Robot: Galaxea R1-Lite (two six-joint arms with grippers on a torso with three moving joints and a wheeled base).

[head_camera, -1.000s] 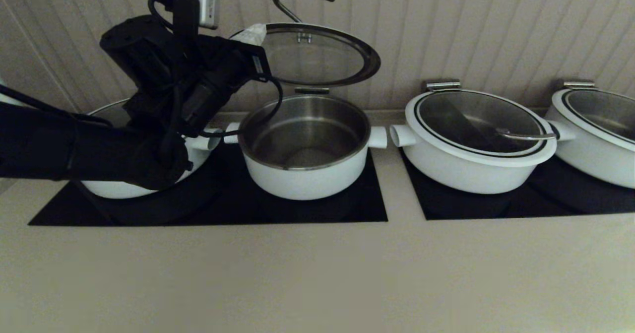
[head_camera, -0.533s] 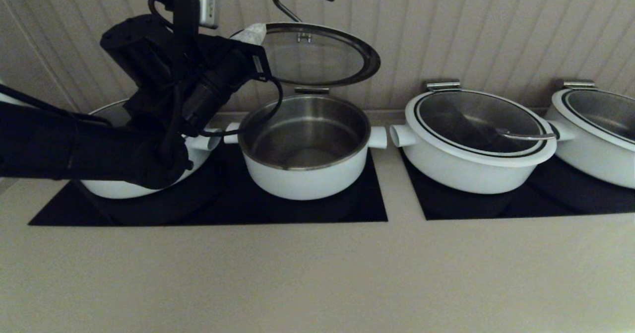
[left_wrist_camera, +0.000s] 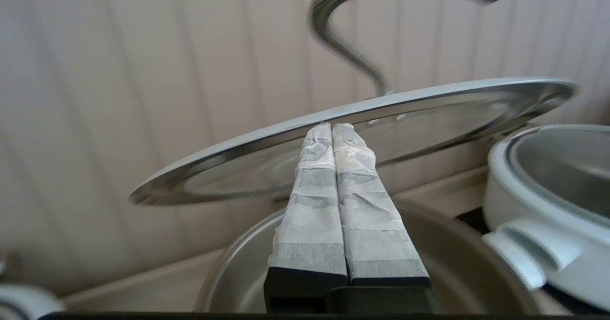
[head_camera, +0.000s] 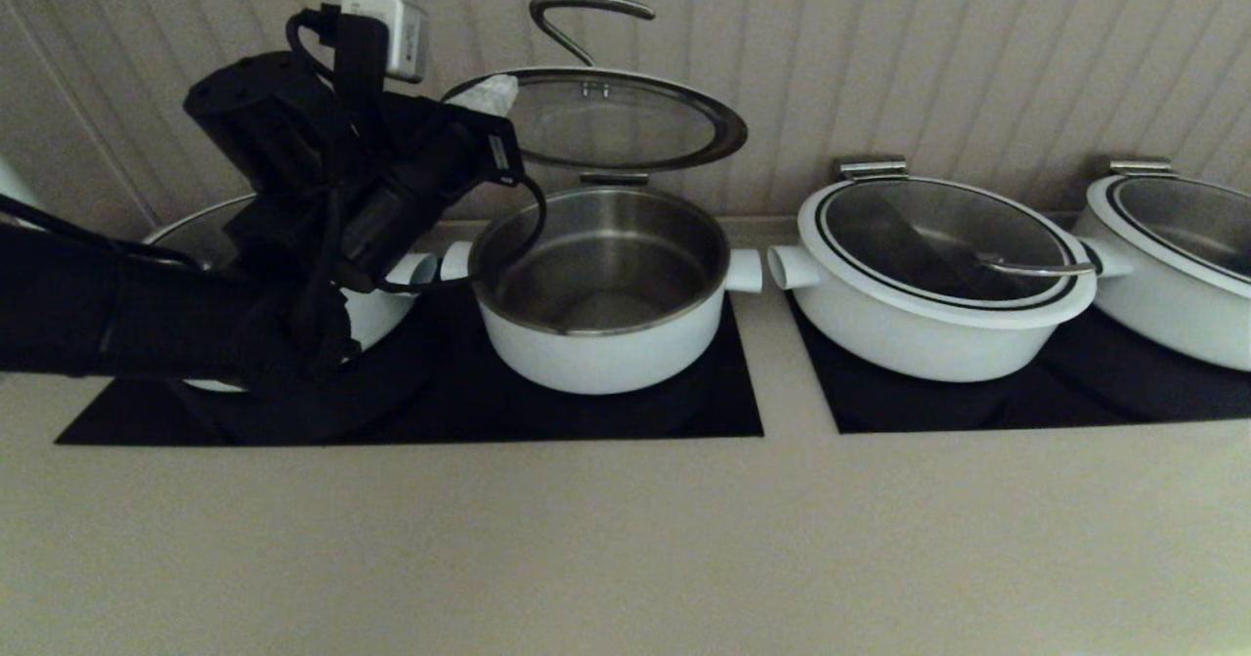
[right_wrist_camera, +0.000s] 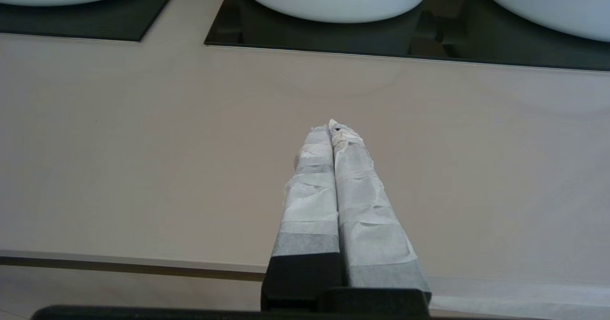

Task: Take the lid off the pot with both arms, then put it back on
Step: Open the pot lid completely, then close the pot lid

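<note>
The left gripper (left_wrist_camera: 332,128) had its taped fingers pressed together, tips against the underside rim of the lid (head_camera: 606,118), which hung tilted above the open pot (head_camera: 601,289) near the counter's back edge. The right gripper (right_wrist_camera: 333,127), fingers together, hovered over the counter (right_wrist_camera: 143,143) near its front edge, outside the head view.

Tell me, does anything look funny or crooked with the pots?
Yes. The lid is tipped up above the open pot instead of lying flat on it. The left gripper, fingers pressed together, moves down under its rim rather than gripping it. The right gripper sits shut over the counter, not helping.
</note>
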